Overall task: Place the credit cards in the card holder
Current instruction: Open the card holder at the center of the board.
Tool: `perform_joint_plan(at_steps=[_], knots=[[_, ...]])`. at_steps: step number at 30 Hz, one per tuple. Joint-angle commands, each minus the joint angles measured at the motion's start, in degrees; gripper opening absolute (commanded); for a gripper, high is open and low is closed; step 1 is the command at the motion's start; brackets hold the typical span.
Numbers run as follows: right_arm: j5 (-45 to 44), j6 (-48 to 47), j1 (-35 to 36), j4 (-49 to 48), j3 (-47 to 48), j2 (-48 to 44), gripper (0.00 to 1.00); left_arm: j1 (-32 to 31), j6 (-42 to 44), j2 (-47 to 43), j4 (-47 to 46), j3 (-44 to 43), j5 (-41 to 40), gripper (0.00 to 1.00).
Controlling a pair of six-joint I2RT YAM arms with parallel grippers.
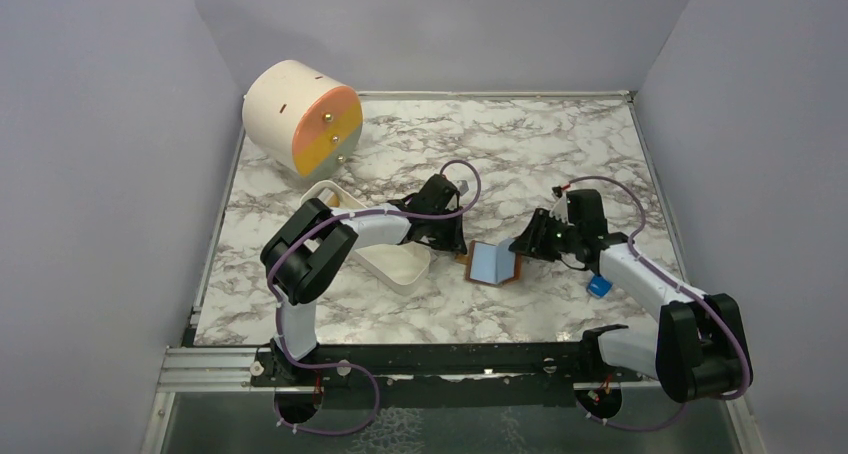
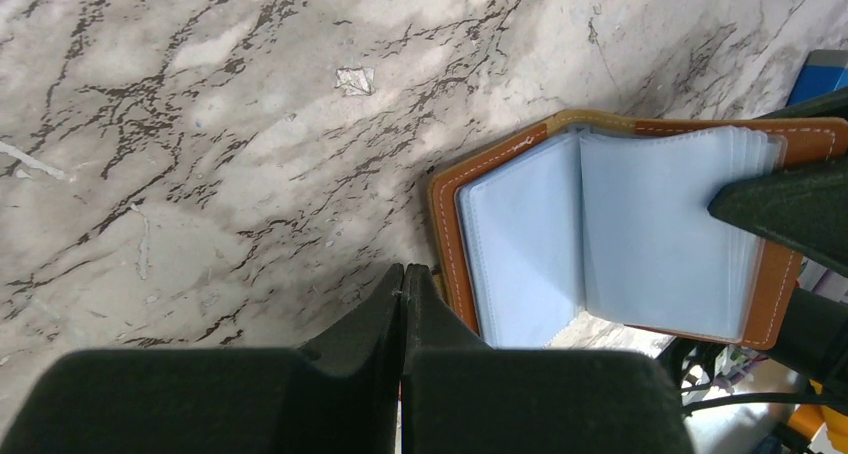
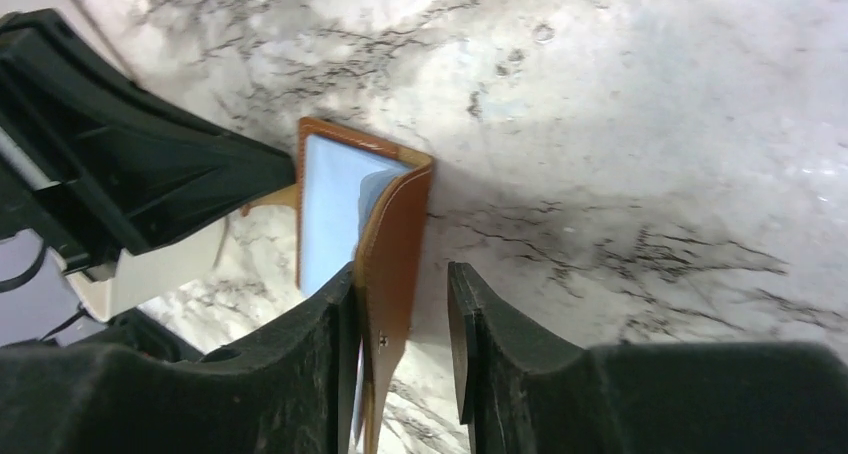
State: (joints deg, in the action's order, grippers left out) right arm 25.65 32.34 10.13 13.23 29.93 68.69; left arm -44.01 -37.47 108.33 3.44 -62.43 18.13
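Card holder [image 1: 493,263] lying open on marble worktop [image 1: 520,154] between both hands, pale blue pockets facing up. Left hand [image 2: 403,274] sitting pinched closed, holding nothing, tips just beside holder's near edge. Right hand [image 3: 400,272] standing partly spread, gripping nothing; holder's raised brown cover leaning against one finger, gap showing to other.

The left arm [image 1: 372,226] and right arm [image 1: 640,274] each combine black joint housings, white links and looped purple cables [image 1: 461,162].
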Motion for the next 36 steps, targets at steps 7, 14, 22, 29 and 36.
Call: perform_joint_plan(at_steps=[7, 14, 22, 29, 36], knots=[[-13.59, -4.97, 0.15, 12.56, 6.17, 0.92, 0.49, -0.29, 0.67, -2.09, 1.68, 0.7, -2.27, 0.0], [-18.68, -4.39, 0.99, 20.85, 14.14, -0.43, 0.56, -0.29, -1.54, -3.82, 1.59, 1.0, -2.31, 0.0], [-17.34, 0.85, 11.31, 22.51, 18.77, -4.99, 0.53, -0.29, -5.59, -6.43, -1.49, 1.86, 0.04, 0.0], [-17.6, 3.24, 17.85, 19.03, 17.69, -2.47, 0.51, -0.36, -6.76, -7.8, -2.31, 2.0, 1.0, 0.0], [-20.8, 4.22, 21.16, 18.66, 17.85, 1.6, 0.54, -0.35, -7.58, -10.07, -2.32, 2.14, 1.24, 0.0]])
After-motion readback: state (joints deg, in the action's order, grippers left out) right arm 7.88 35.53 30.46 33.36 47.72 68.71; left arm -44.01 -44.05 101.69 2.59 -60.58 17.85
